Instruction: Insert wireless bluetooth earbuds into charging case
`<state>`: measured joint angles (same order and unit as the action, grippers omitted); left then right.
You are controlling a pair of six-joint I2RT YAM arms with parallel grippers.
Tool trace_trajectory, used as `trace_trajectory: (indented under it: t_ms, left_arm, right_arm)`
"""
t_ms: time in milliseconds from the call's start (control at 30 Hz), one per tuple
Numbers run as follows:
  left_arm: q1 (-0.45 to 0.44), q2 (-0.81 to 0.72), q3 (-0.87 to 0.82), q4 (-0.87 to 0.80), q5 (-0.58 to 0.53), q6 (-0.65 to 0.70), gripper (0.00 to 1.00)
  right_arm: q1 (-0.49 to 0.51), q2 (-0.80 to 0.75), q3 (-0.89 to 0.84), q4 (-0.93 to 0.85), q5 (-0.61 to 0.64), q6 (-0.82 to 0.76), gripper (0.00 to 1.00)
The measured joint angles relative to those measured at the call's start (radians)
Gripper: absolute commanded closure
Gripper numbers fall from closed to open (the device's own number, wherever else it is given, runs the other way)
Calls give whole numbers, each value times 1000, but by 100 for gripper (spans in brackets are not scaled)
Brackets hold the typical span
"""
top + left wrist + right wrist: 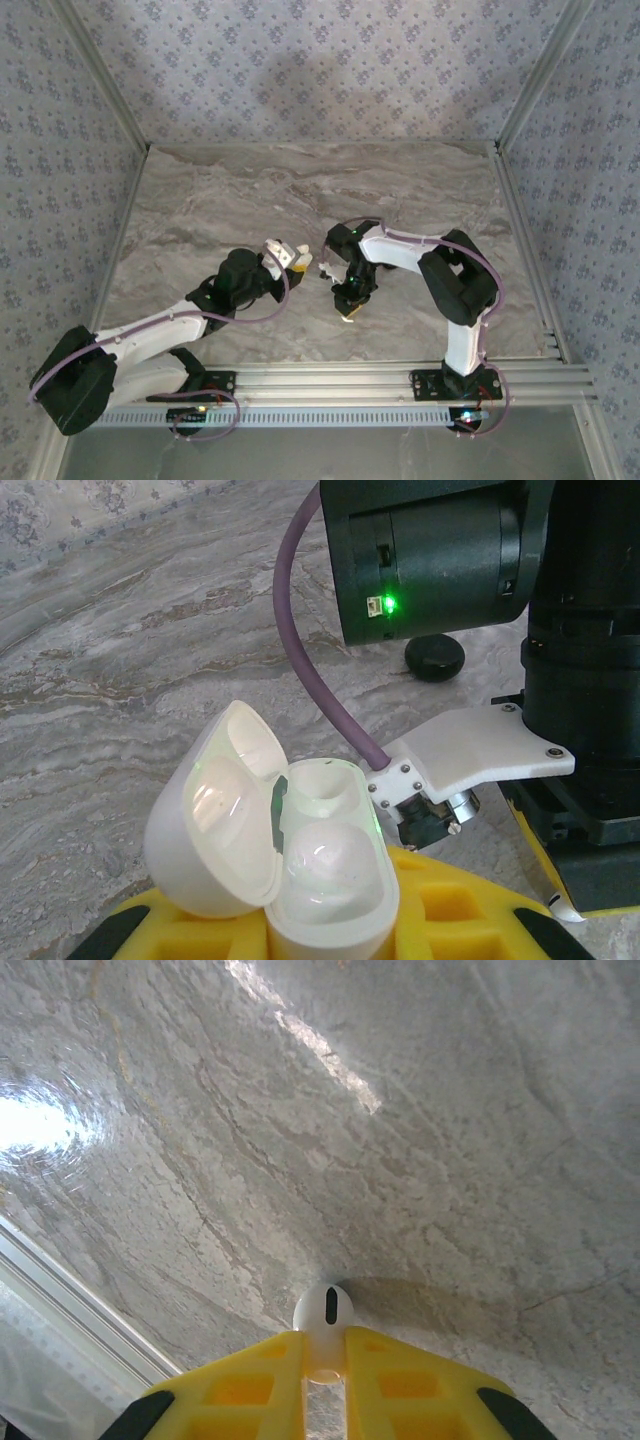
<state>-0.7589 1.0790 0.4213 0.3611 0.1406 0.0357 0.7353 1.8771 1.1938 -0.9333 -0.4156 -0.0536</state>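
Right wrist view: right pincer (pixel 324 1352) nipped onto earbud (pixel 324 1310) resting on tabletop (pixel 420 1140). Left pincer (pixel 300 930) clamps case (pixel 320 880), lid open, near right arm. Step: earbud pickup. Next: lift, align stem over well, lower gently.

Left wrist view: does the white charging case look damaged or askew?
Nothing stands out. The small glossy white plastic charging case is held in the left pincer, its lid hinged open, with no cracks visible.
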Motion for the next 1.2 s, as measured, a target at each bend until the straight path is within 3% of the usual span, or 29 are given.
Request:
trace_trajectory:
  t_ms: [400, 600, 833, 1200]
  left_arm:
    - [0, 5, 0, 0, 0, 8, 89]
    - [0, 28, 0, 23, 0, 8, 89]
    - [-9, 107, 0, 174, -2, 4, 89]
    - [-23, 287, 46, 418, 34, -15, 89]
  right_arm:
    - [-61, -119, -100, 81, -7, 47, 93]
    - [-131, -287, -203, 214, -19, 168, 93]
    - [-232, -555, -323, 474, 2, 392, 93]
    - [-240, -757, -328, 726, 65, 564, 92]
